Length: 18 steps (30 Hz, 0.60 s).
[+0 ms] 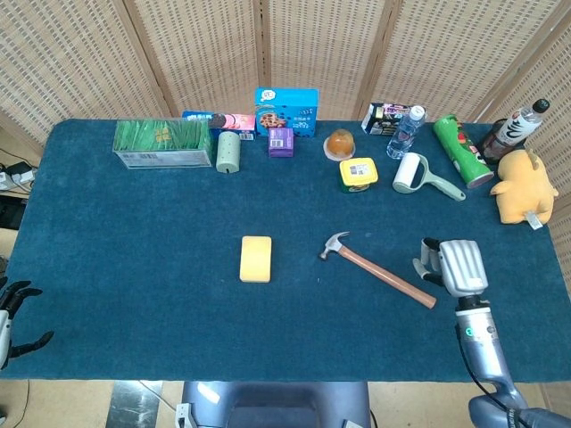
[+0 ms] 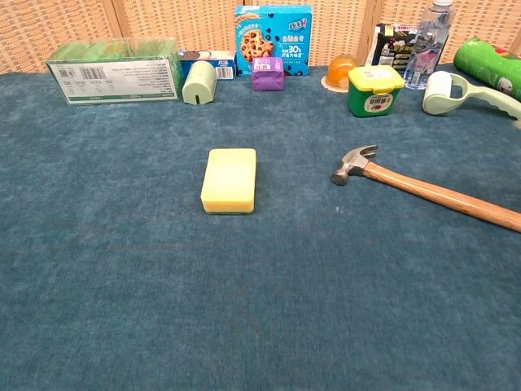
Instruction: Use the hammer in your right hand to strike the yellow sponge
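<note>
The yellow sponge (image 1: 256, 259) (image 2: 229, 179) lies flat in the middle of the blue table. The hammer (image 1: 376, 269) (image 2: 430, 189) lies on the cloth to its right, metal head toward the sponge, wooden handle running away to the right. My right hand (image 1: 453, 267) is past the handle's end, apart from it, holding nothing, fingers partly closed; only the head view shows it. My left hand (image 1: 11, 308) shows at the table's front left edge, dark fingers apart, with nothing in it.
Along the back stand a green box (image 1: 162, 144), a cookie box (image 1: 286, 110), a purple box (image 1: 280, 141), a green-yellow tub (image 1: 358, 175), a water bottle (image 1: 404, 132), a lint roller (image 1: 419, 176), a green can (image 1: 461, 149) and a yellow plush toy (image 1: 522, 186).
</note>
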### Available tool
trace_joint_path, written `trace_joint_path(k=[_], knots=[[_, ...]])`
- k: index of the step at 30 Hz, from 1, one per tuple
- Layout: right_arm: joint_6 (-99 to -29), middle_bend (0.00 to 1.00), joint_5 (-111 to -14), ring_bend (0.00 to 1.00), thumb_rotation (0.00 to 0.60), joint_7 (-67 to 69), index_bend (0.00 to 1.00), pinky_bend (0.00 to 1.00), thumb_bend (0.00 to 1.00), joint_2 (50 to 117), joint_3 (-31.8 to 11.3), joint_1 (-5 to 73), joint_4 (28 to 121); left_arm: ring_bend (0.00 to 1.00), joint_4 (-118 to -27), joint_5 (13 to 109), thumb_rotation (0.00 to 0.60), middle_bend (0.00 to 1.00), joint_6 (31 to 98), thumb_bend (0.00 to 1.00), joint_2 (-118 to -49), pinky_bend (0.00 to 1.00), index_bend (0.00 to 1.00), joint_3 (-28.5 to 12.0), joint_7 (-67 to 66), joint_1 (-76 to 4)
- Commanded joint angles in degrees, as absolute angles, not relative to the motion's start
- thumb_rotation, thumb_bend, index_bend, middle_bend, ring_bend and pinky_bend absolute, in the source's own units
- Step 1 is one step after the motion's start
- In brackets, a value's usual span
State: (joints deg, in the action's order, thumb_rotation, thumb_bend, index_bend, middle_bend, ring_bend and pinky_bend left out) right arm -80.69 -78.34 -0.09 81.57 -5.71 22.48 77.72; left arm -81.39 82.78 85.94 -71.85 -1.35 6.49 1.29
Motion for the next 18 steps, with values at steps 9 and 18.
trace_joint_path(k=[9, 18], knots=[[-89.06, 0.84, -79.56, 0.88, 0.6, -2.67, 0.71, 0.73, 0.37, 75.67, -1.16, 11.43, 82.5, 0.12, -81.42, 84.72, 0.6, 0.25, 86.79, 0.16, -73.72, 0.19, 0.36, -1.04, 4.13, 0.89], [-93.33, 0.67, -81.55, 0.65, 0.6, -1.84, 0.59, 0.56, 0.37, 74.75, 1.92, 4.99, 83.39, 0.12, -85.08, 85.29, 0.6, 0.25, 85.35, 0.16, -73.14, 0.11, 0.36, 0.66, 0.07, 0.83]])
